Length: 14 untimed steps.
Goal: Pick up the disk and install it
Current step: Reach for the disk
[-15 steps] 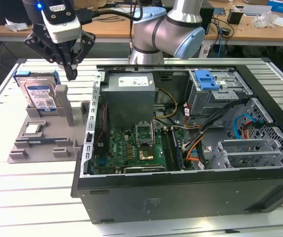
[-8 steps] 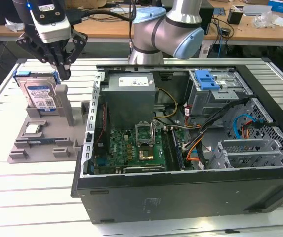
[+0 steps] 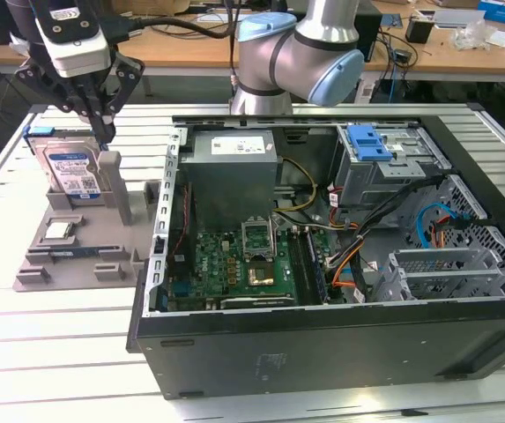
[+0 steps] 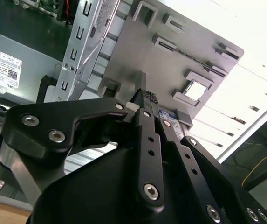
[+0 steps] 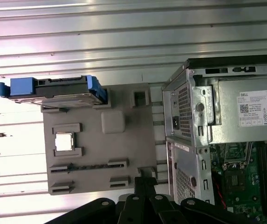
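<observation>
Exterior view: finds the disk (image 3: 71,172) just below the closed, empty gripper (image 3: 102,132); judges approach step, needing it opened first.

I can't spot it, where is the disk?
The disk stands upright on the grey fixture at the exterior view's left, beside the open computer case, near the gripper.

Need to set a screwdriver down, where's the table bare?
Bare slats of the table lie around the grey fixture, at the exterior view's left of the computer case. Crowded: around the disk, and the case's cabled interior.
</observation>
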### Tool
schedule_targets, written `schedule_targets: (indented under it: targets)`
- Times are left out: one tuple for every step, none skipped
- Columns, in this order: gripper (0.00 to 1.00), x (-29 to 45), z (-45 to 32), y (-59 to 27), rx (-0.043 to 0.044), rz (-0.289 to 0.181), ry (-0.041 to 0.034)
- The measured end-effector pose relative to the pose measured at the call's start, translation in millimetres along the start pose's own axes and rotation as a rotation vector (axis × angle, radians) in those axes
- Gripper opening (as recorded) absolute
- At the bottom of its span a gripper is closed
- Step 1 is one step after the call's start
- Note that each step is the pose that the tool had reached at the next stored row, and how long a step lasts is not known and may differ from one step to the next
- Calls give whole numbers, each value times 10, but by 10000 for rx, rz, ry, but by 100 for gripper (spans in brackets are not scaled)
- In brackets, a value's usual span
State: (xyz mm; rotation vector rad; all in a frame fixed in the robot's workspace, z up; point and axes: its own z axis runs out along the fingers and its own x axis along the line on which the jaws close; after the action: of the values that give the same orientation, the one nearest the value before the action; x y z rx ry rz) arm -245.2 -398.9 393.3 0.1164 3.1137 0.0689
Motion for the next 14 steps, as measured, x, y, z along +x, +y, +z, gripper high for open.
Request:
schedule_targets:
  targets:
    - [11, 13, 0, -1, 0, 1, 0]
    - [11, 24, -1, -2, 1, 0, 0]
    - [11, 44, -2, -3, 1, 1, 0]
    - [11, 61, -1, -4, 0, 1, 0]
    - [11, 73, -2, -5, 0, 2, 0]
    - [11, 95, -2, -7, 0, 2, 0]
    - [11, 125, -3, -9, 0, 1, -1]
    - [11, 139, -4, -10, 0, 1, 0]
    - [11, 151, -4, -11, 0, 1, 0]
    - [11, 167, -4, -12, 0, 1, 0]
    - [11, 179, -4, -13, 0, 1, 0]
    - [11, 196, -5, -14, 0, 1, 0]
    - [11, 209, -5, -15, 0, 0, 0]
    - [11, 224, -5, -16, 0, 1, -1]
